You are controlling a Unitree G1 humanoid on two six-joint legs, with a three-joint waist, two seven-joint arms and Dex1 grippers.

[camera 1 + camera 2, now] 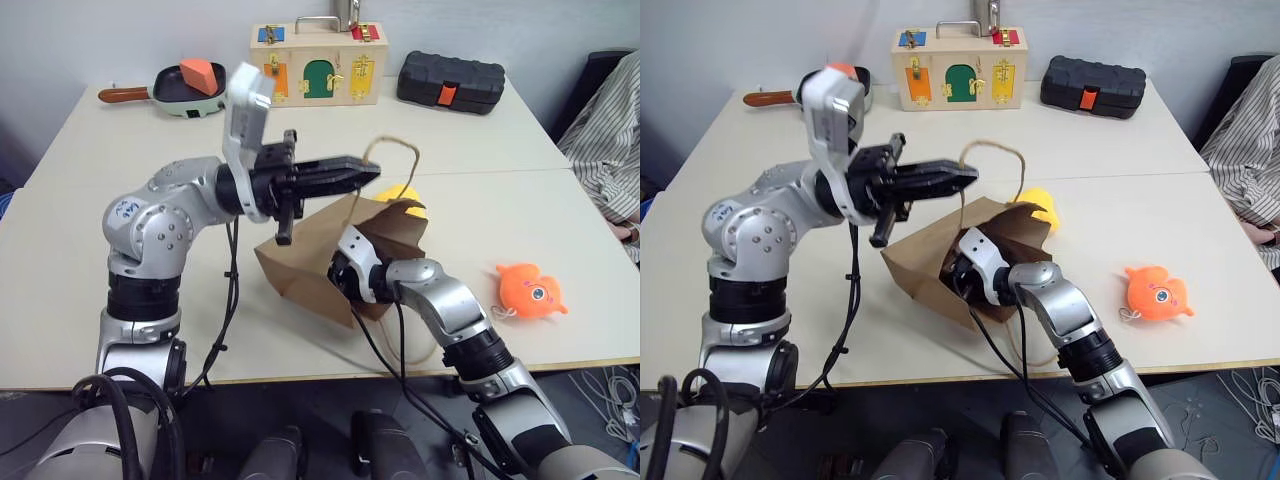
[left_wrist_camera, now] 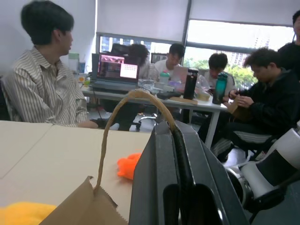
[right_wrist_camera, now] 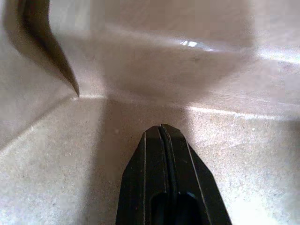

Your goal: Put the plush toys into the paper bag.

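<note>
The brown paper bag [image 1: 300,262] lies tilted on the table with its mouth turned up and to the right. My left gripper [image 1: 370,166] hovers over it, shut on the bag's cord handle [image 1: 400,145], which loops over the fingertips [image 2: 165,129]. My right gripper [image 3: 161,127] is shut and empty, reaching inside the bag against its paper wall. The bag hides its fingers in the eye views. The yellow plush toy [image 1: 404,192] lies just behind the bag's mouth. The orange plush toy [image 1: 530,290] with a blue eye lies on the table to the right of the bag.
At the table's back stand a wooden box with coloured doors [image 1: 320,62], a black case [image 1: 450,82] and a pan [image 1: 185,90] holding an orange wedge. A person in a striped shirt [image 1: 610,130] sits at the right edge. Several people sit beyond, in the left wrist view.
</note>
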